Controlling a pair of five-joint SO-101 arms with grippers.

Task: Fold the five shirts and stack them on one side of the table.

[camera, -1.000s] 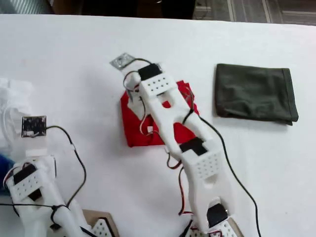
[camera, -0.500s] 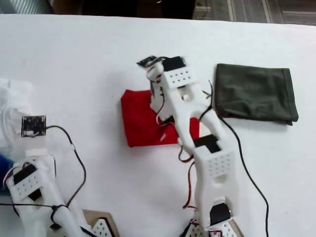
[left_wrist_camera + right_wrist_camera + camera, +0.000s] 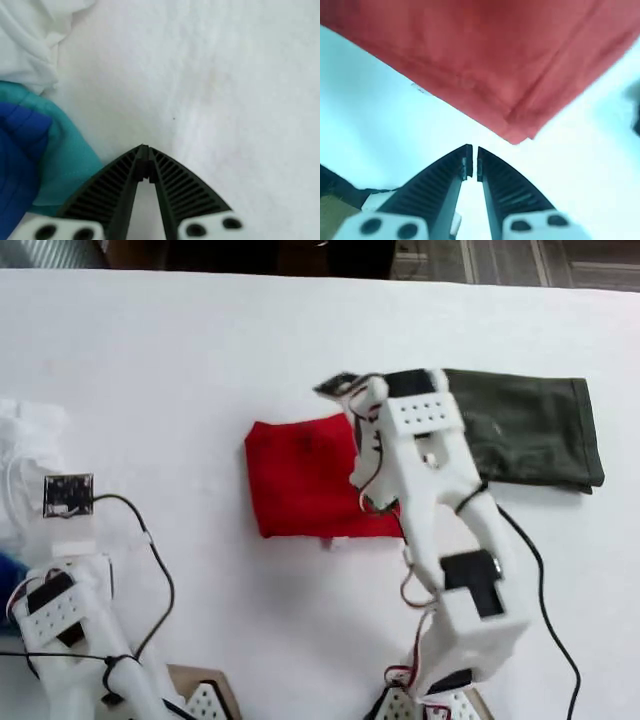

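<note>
A folded red shirt lies flat at the table's middle. To its right lies a folded dark green shirt. My right arm stands between the two, over the red shirt's right edge. In the right wrist view my right gripper is shut and holds nothing, just off a corner of the red shirt. My left arm sits at the front left. My left gripper is shut and empty over bare table, beside a teal and blue shirt and a crumpled white shirt.
The white shirt and a bit of blue cloth lie at the table's left edge. Black cables trail from both arms near the front. The white table has free room at the back.
My right arm has swung to the right, off the top of the red shirt and toward the dark green one. The red shirt now lies mostly uncovered. The left arm has kept still.
</note>
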